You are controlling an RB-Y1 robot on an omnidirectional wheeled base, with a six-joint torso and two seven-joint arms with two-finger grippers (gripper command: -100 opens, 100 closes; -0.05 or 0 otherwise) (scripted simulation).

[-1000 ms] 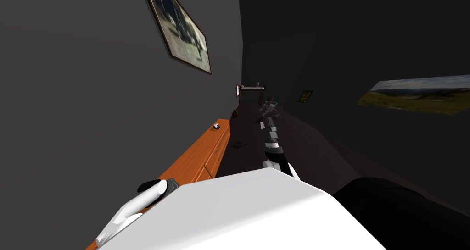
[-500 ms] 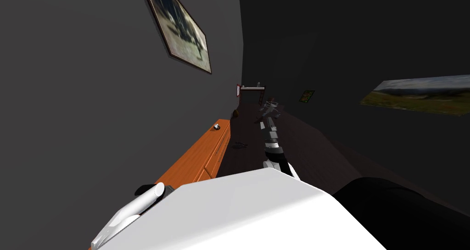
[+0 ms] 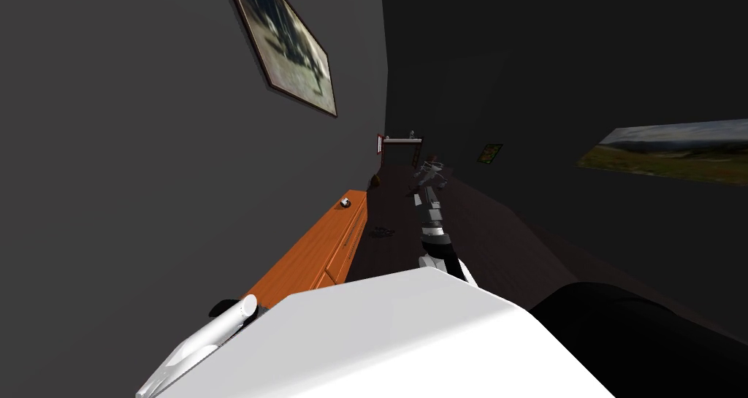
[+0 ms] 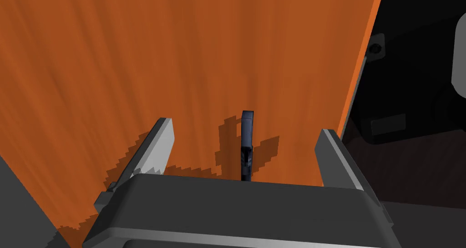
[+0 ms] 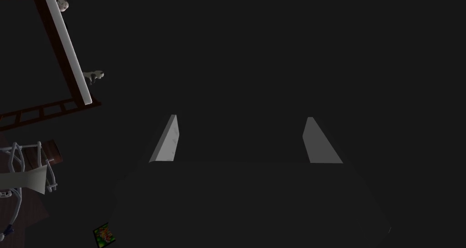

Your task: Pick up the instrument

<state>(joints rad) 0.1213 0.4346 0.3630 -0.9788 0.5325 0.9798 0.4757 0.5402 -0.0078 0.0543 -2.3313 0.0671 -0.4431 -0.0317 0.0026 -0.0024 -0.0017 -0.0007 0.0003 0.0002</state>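
Left wrist view: the left gripper [image 4: 245, 126] hangs low over the orange surface [image 4: 136, 54] with its two fingers spread wide. The instrument [image 4: 246, 143], a slim, dark blue-black piece, stands on the orange surface about midway between the fingers and touches neither. Its blocky shadow [image 4: 227, 145] falls on the wood grain on both sides of it. One edge of the orange surface runs close past one of the fingers.

Right wrist view: the right gripper [image 5: 241, 117] is open too. Its two fingers stand well apart and face a dark wall, away from the orange surface.

Head view: the orange surface is the top of a long, low cabinet with drawer fronts [image 3: 343, 247], set against a dark grey wall [image 3: 146, 160]. The left arm [image 3: 212, 331] reaches to the near end of the orange surface, and its dark gripper body sits over that end. A small pale round object [image 3: 343, 202] rests at the far end of the orange surface, well apart from the left gripper. A framed picture [image 3: 288, 47] hangs on the wall above the orange surface. The right arm [image 3: 432, 222] stretches forward over the dark floor [image 3: 497, 240], on the drawer side of the orange surface and apart from it. A small dark thing [image 3: 380, 231] lies on the floor near the drawer fronts; I cannot tell what it is.
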